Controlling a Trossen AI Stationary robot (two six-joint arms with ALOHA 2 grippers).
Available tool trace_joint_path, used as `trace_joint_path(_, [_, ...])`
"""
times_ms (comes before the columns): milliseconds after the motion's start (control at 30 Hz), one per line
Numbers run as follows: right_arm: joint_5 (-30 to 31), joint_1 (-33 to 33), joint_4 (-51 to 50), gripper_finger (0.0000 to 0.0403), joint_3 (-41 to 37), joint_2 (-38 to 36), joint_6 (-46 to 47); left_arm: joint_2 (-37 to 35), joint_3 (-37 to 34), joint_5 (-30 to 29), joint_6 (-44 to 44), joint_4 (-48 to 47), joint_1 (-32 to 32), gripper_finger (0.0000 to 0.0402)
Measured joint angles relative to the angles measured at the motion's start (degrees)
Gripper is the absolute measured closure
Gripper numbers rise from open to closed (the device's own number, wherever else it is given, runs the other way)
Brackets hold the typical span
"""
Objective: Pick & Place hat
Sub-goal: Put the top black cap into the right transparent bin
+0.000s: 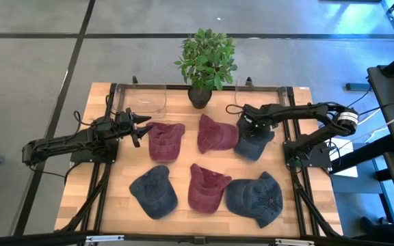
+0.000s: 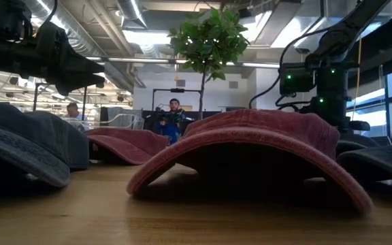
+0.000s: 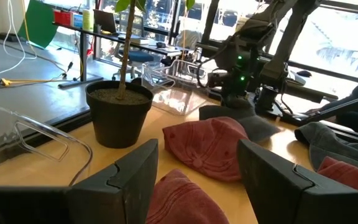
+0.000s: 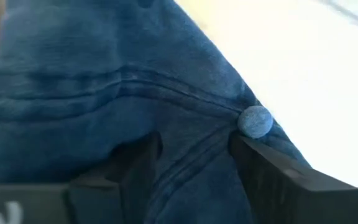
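Six caps lie on the wooden table in two rows, crowns up. The far row holds a maroon cap (image 1: 165,140), a second maroon cap (image 1: 215,134) and a dark blue cap (image 1: 254,145). My left gripper (image 1: 142,130) hangs open above the left edge of the first maroon cap (image 3: 180,200) and touches nothing. My right gripper (image 1: 247,125) is low over the dark blue cap's crown (image 4: 104,93). Its open fingers (image 4: 135,163) stand either side of a band of cloth beside the top button (image 4: 255,121). My right gripper comes at the dark blue cap's crown from above, close to the top button (image 4: 255,121), with blue cloth (image 4: 191,168) lying between its spread fingers. The fingertips are in sight, but I cannot tell whether they touch the cloth. The cap rests on the table.
The near row holds a dark blue cap (image 1: 154,191), a maroon cap (image 1: 207,188) and another dark blue cap (image 1: 255,198). A potted plant (image 1: 207,61) stands at the far edge, between two clear plastic bins (image 1: 146,99) (image 1: 241,96). People sit in the room beyond the table.
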Motion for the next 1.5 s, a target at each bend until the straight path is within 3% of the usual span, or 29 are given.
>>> trace_joint_path(267, [-1.21,10.28,-1.08,0.0181,0.70,0.14,-1.69,0.00,0.00,-0.24,0.00,0.00,0.00,0.0187])
trace_joint_path(467, [1.08,13.73,-8.32,0.0195,7.01,0.84,-6.23,0.01,0.00,-2.63,0.02,0.00,0.00,0.0187])
trace_joint_path(700, [3.65,13.64,-8.93,0.0201,9.88,0.64,-10.66,0.00,0.00,-5.70,-0.02,0.00,0.00,0.0187])
trace_joint_path(933, [5.28,11.01,-7.09,0.0202,4.44,0.49,-13.68,0.02,0.00,-5.78,0.00,0.00,0.00,0.0187])
trace_joint_path(1167, [-0.20,8.17,-1.80,0.0202,-0.31,-0.31,-14.80,0.02,0.00,-5.79,-0.02,-0.02,-0.01,0.0187])
trace_joint_path(1267, [0.47,7.87,-1.91,0.0203,-0.46,-0.33,-15.24,0.02,0.00,-5.79,0.00,0.00,0.00,0.0187])
trace_joint_path(1500, [-0.63,7.31,-1.72,0.0257,-0.33,-0.26,-15.10,0.02,0.00,-5.90,0.00,-0.02,0.00,0.0187])
